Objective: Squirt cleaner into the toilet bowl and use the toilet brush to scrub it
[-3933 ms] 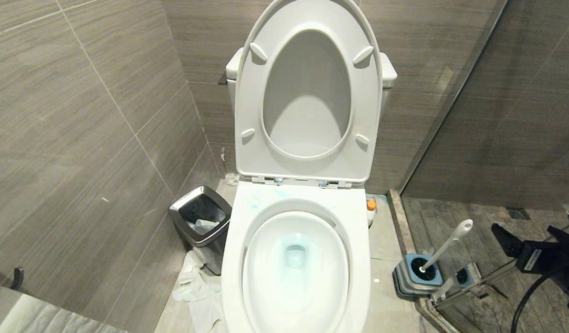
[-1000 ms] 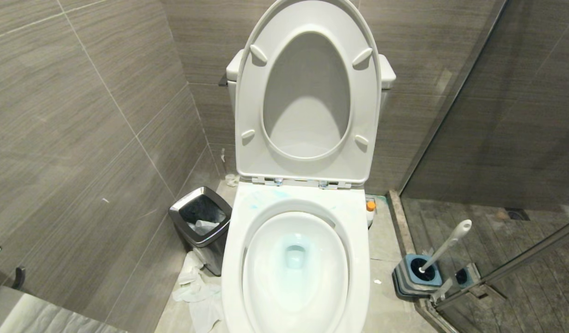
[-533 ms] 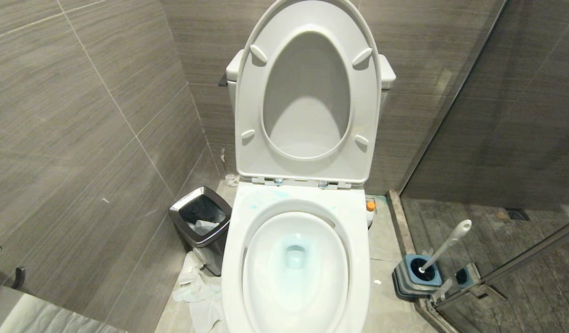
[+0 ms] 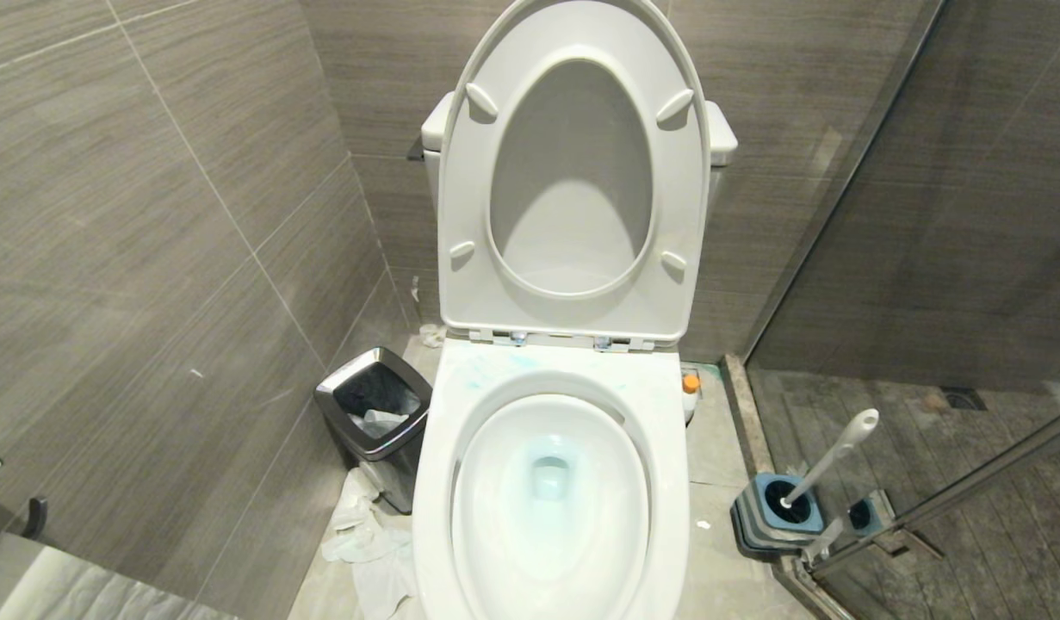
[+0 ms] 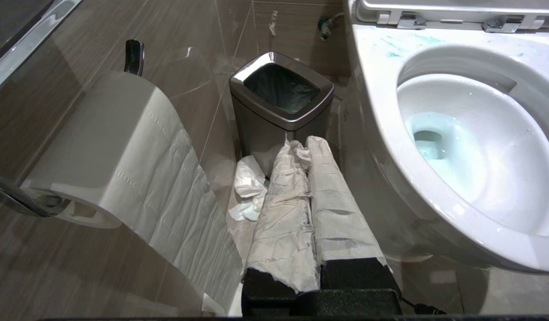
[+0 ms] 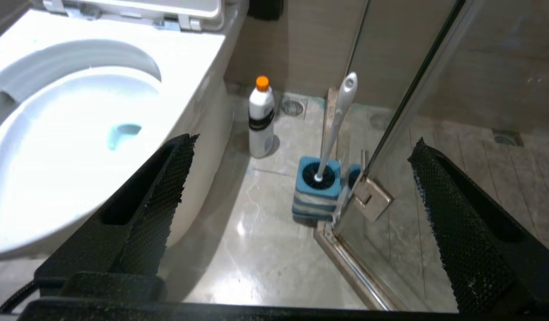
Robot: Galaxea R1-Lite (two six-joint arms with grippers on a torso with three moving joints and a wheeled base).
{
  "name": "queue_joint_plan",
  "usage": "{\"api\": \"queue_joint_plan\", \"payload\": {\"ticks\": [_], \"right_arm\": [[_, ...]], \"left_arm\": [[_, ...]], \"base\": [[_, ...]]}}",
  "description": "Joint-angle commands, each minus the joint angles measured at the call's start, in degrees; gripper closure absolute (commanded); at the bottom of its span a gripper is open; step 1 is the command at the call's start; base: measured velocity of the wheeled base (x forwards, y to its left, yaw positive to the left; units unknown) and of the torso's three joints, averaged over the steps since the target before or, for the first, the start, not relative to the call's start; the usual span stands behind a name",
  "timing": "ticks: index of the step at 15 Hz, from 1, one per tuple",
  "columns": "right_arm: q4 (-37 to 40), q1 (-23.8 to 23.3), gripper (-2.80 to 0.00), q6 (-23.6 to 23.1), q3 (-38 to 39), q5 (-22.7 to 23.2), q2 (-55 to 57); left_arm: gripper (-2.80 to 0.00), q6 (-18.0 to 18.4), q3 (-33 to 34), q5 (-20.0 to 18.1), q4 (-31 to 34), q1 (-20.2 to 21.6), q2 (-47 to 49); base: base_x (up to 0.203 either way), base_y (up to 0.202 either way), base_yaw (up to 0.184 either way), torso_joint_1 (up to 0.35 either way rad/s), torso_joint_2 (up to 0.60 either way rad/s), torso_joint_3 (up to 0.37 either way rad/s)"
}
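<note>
The toilet bowl (image 4: 443,448) stands with seat and lid raised; pale turquoise water lies in its basin and blue smears mark the rim (image 5: 377,89). To the bowl's right, the cleaner (image 6: 261,118), whitish with an orange cap (image 4: 691,383), stands upright on the floor. The toilet brush (image 6: 339,120) leans in its blue-and-grey striped holder (image 6: 316,191) by the glass door. My right gripper (image 6: 305,141) hangs open and empty above the floor, short of the brush. My left gripper (image 5: 303,147) is shut on nothing, its fingers wrapped in white covering, between bin and bowl. Neither arm shows in the head view.
A steel-rimmed waste bin (image 4: 375,413) stands left of the toilet, with crumpled paper (image 4: 366,542) on the floor beside it. A paper roll (image 5: 122,147) hangs on the left wall. A glass shower door (image 6: 412,89) with a metal hinge (image 6: 374,200) stands right behind the brush holder.
The right arm, seen at the head view's lower right edge almost four seconds ago, has left that view. Over the last second nothing in the head view has shifted.
</note>
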Motion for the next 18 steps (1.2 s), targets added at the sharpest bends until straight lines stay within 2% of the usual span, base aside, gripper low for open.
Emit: {"api": "queue_joint_plan", "payload": {"ticks": [1,18], "right_arm": [[-0.18,-0.01,-2.80,-0.03,0.62,-0.01,-0.06],[-0.18,-0.01,-2.80,0.06,0.62,-0.01,-0.08]], "left_arm": [[0.00,-0.08,0.35,0.02,-0.02,0.00,0.05],[0.00,-0.04,0.39,0.02,-0.02,0.00,0.05]], "base": [[0.000,0.000,0.000,0.000,0.00,0.000],[0.000,0.000,0.000,0.000,0.00,0.000]]}}
